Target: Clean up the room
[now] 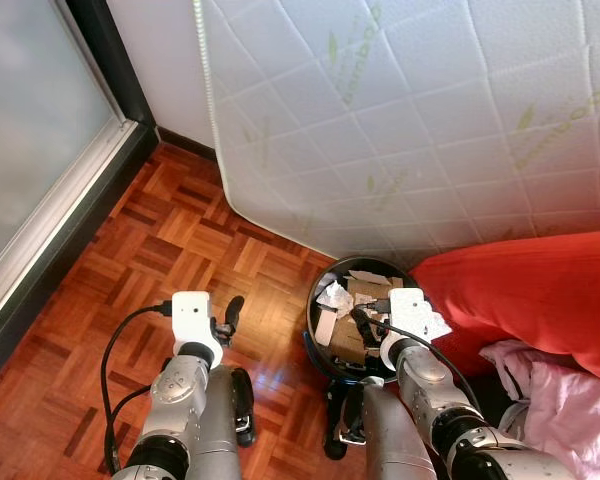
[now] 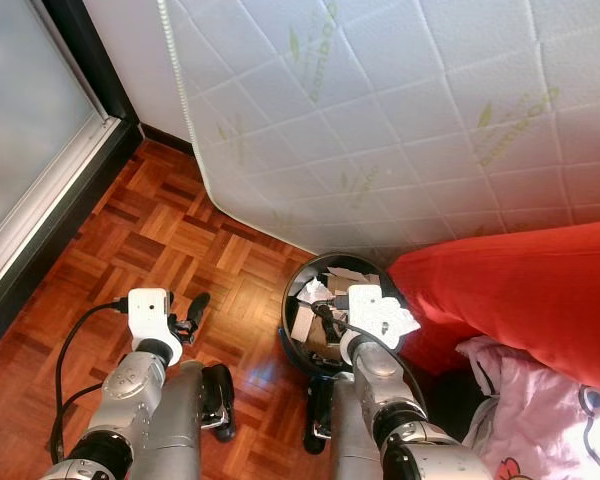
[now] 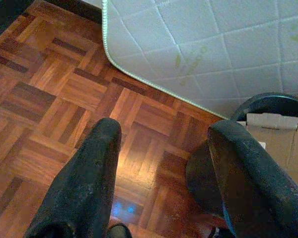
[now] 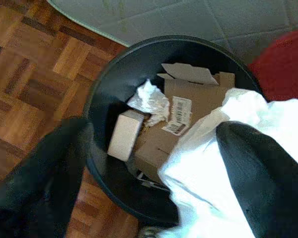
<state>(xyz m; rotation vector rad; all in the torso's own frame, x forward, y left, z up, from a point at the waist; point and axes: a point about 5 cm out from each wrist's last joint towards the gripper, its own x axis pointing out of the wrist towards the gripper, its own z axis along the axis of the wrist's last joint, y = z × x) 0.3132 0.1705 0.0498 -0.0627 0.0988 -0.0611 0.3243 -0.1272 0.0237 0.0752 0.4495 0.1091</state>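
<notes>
Left gripper [image 3: 159, 163] of ours is spread wide and holds nothing; it hangs over the bare parquet floor [image 1: 180, 240], with the black trash bin [image 1: 320, 300] at its right side. Going to the right, we see one mattress [image 1: 410, 110] leaning against the wall, its lower edge just behind the bin. We count one bin, and inside it one flattened cardboard box [image 4: 188, 119] with a barcode label, one small white box [image 4: 123, 135] and one crumpled paper [image 4: 150, 98]. Our right gripper [image 4: 154, 148] is spread too, and one piece of white crumpled paper [image 4: 213, 144] lies against the inside of its finger [image 4: 258, 168]; we cannot tell if it is really pinched or only resting there. This gripper is right above the bin's opening, near the rim on the red blanket [image 1: 540, 290] side, so the bin lies straight below the paper. We judge the right arm must only let the paper fall. At the far right lies one pink cloth [image 1: 560, 390]
</notes>
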